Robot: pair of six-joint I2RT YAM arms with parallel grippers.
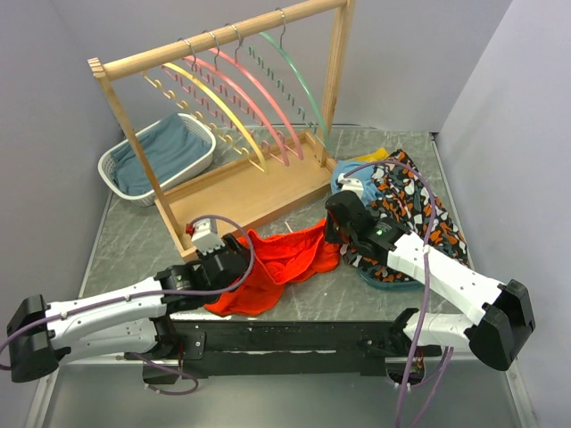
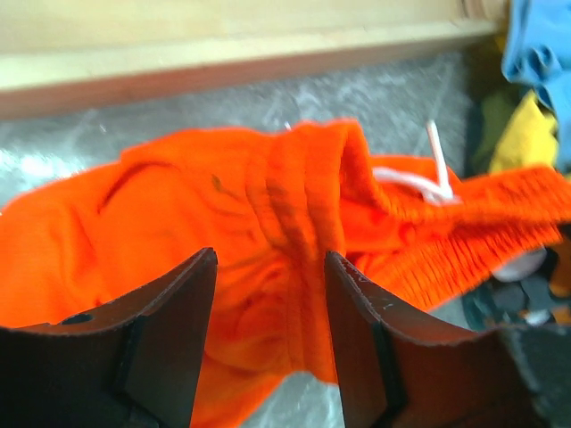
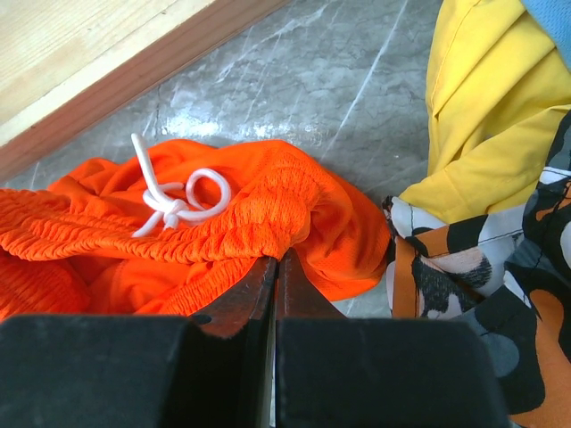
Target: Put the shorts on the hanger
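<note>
**Shorts bunched on the table, hangers on their rail**

The shorts lie at lower centre of the top view. The left gripper is spread wide above them. The right gripper is pinched closed on their waistband edge. The hangers hang upper centre.

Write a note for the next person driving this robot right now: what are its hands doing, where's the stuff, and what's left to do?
Left gripper: open, with a fold of the shorts between its fingers.
Right gripper: shut, seemingly pinching the shorts' waistband edge.
Things: the shorts lie crumpled on the table, in front of the wooden rack. Several hangers hang along the middle of the rack's rail.
Done: both grippers are at the shorts.
Left: lift the shorts and get them onto a hanger.
</note>
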